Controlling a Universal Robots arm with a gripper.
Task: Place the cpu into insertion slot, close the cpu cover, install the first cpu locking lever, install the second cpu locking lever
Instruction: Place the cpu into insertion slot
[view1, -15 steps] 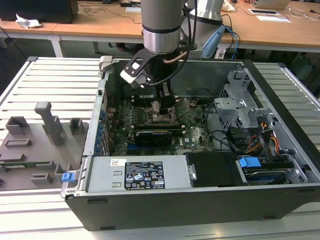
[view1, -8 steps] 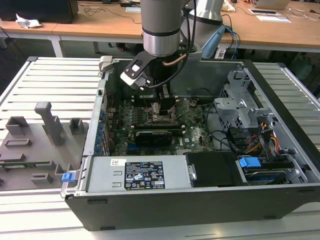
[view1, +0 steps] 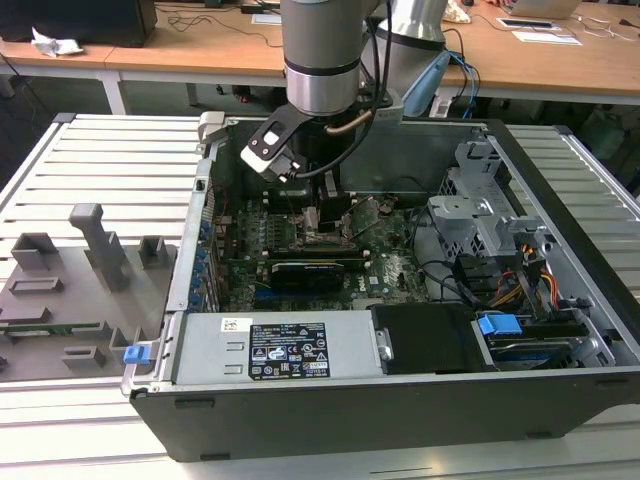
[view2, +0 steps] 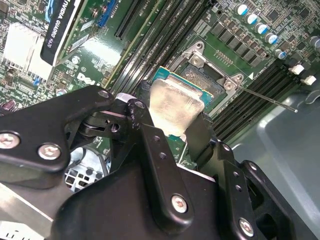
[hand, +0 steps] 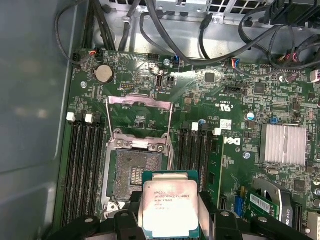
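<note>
The pincer pinches the cpu by two opposite edges, its silver face with small print turned outward. The bare insertion slot lies just beneath, and the cpu cover beyond it is flipped open.

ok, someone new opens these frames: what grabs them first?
The silver-faced cpu, pinched in the gripper right by the bare insertion slot, seen in both wrist views. Then the cpu cover, swung open off that slot on the green board. In the exterior view, the arm reaches down into an open computer case in the middle of the picture.
</note>
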